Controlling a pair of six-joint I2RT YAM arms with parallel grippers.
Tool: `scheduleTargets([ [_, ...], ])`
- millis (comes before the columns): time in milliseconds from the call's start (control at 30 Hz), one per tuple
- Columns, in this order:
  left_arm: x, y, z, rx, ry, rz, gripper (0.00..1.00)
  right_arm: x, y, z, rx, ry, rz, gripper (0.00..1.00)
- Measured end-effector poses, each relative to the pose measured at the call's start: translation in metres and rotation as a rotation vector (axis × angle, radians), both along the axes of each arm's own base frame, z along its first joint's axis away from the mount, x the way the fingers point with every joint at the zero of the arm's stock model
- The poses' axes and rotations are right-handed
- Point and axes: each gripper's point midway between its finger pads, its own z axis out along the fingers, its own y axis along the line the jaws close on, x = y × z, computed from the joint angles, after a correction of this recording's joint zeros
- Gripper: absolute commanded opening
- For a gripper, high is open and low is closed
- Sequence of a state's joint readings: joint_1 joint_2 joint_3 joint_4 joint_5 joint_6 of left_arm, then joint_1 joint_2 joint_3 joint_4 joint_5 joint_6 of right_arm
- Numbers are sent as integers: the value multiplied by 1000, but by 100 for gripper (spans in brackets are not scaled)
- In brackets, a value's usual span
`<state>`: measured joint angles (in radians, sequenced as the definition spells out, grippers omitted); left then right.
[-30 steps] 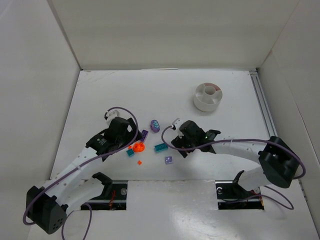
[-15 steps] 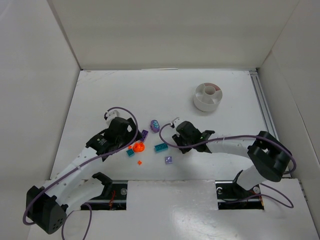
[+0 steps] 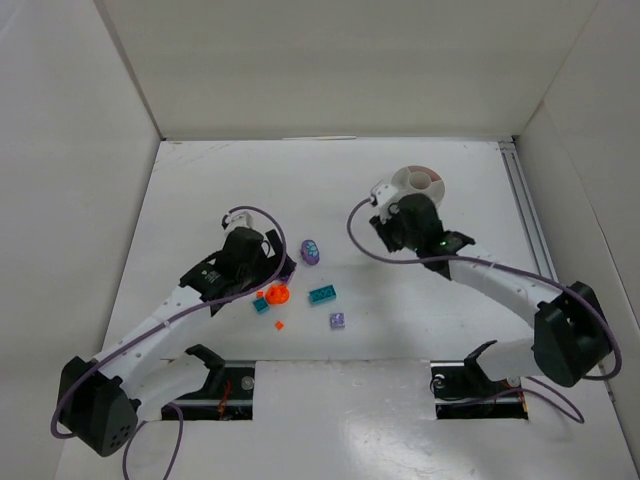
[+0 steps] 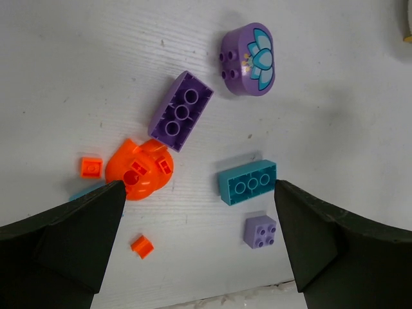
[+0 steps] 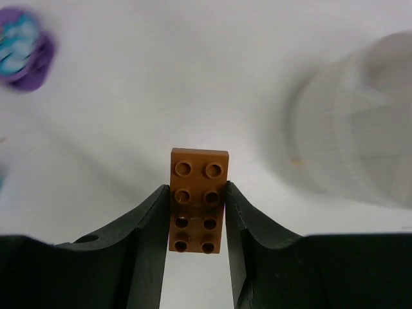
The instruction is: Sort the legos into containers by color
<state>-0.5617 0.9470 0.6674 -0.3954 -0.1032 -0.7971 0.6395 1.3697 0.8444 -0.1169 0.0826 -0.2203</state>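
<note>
the right gripper [image 5: 197, 209] pinches a brown brick [image 5: 199, 168] by one end — a slip could drop it short of the white dish [image 5: 347, 129], far right; left gripper [image 4: 199, 188] hangs spread.

blurred: white dish [image 5: 360, 129], purple piece [image 5: 26, 48] | part hidden: teal bit [image 4: 82, 192]

Your left gripper [image 4: 198, 188] stands wide open, pointing down over the table's middle. Your right gripper [image 5: 196, 187], reaching toward the far right corner, clamps a brown brick [image 5: 199, 168].
</note>
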Motion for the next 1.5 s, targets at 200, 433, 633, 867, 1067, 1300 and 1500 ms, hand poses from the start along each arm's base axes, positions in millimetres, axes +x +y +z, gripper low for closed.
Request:
scheduleTargets([
  [200,21,-16,16,-2,-51,-59,99,94,-76,91,1,-291,-43,26],
  [433,51,-35,32,5,-97,-93,99,170,-104,108,-30,-385,33,25],
  [633,64,-43,21,38,-63,-114,99,189,-107,62,-36,-310,86,26],
  [867,67,-47,10,55,-29,-134,99,194,-106,48,4,-295,121,35],
  [1067,69,-49,13,51,-37,-137,99,199,-109,56,36,-327,119,52],
  [1300,69,-49,13,51,-37,-137,99,187,-105,50,62,-319,134,67],
  [1500,69,-49,10,57,-24,-137,99,161,-108,67,61,-349,132,75],
])
